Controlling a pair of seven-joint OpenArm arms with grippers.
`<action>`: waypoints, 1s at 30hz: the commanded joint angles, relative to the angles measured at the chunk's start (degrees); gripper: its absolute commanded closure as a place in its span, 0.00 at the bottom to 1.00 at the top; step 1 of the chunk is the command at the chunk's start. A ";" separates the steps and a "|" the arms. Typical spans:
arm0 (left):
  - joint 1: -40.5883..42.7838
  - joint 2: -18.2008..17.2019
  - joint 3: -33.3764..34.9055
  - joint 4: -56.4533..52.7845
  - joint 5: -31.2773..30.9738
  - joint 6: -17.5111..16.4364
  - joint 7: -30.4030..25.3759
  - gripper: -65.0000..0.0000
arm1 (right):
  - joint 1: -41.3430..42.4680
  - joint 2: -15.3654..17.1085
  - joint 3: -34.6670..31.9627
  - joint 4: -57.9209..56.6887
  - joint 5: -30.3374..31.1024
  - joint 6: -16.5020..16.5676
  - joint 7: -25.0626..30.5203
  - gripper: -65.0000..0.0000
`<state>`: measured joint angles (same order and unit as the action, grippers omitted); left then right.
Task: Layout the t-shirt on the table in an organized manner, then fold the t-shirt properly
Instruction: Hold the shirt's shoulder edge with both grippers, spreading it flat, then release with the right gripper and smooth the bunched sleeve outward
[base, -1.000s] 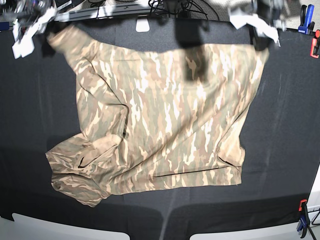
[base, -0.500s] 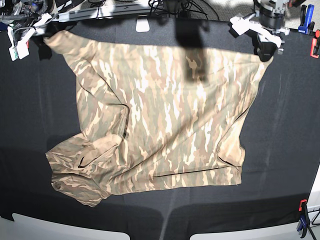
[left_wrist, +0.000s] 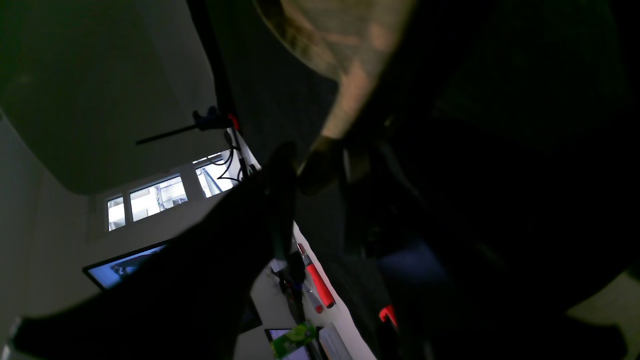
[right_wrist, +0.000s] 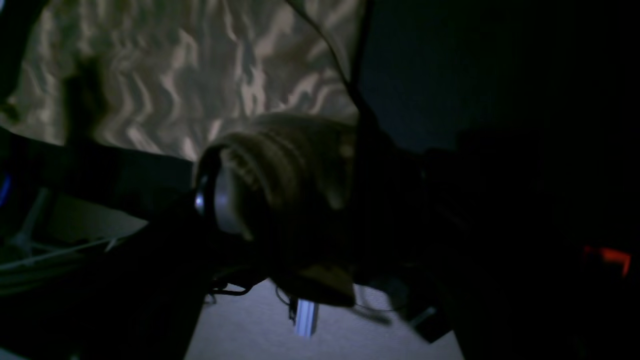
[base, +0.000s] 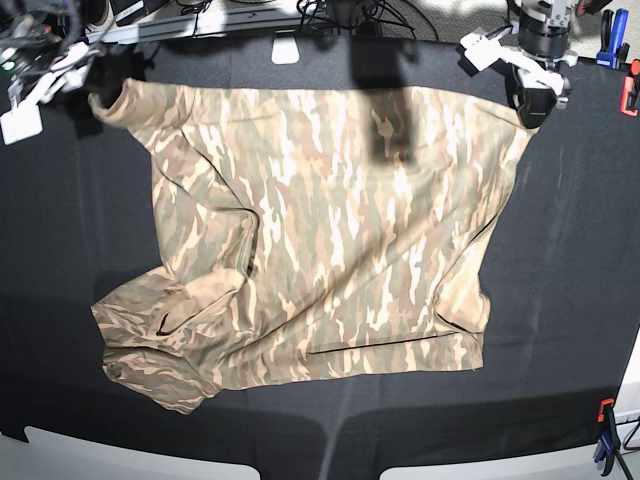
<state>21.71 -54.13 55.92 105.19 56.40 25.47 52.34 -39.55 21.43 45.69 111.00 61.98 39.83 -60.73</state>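
The camouflage t-shirt (base: 320, 235) lies spread but rumpled; right hand (base: 45, 85) apart, left hand (base: 530, 95) unclear.

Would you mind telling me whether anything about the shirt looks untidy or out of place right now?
Yes. The t-shirt lies mostly flat on the table, but its near corner toward the right arm's side is bunched and folded over itself, and a diagonal crease runs up from it.
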 joint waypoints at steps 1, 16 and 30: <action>0.02 -0.98 -0.07 0.94 1.01 1.68 0.13 0.79 | -0.13 1.68 0.42 1.68 3.78 0.17 1.68 0.44; -0.13 -0.98 -0.07 0.94 1.01 2.25 -0.09 0.79 | 21.79 -4.31 0.07 2.49 4.61 0.17 2.89 0.44; -0.11 -0.98 -0.07 0.94 1.01 2.25 0.04 0.79 | 42.84 -25.97 -26.77 -4.85 -41.72 -9.88 14.51 0.54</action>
<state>21.56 -54.15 55.92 105.19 56.38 26.79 52.42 2.20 -4.62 18.81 105.14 19.05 29.74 -47.75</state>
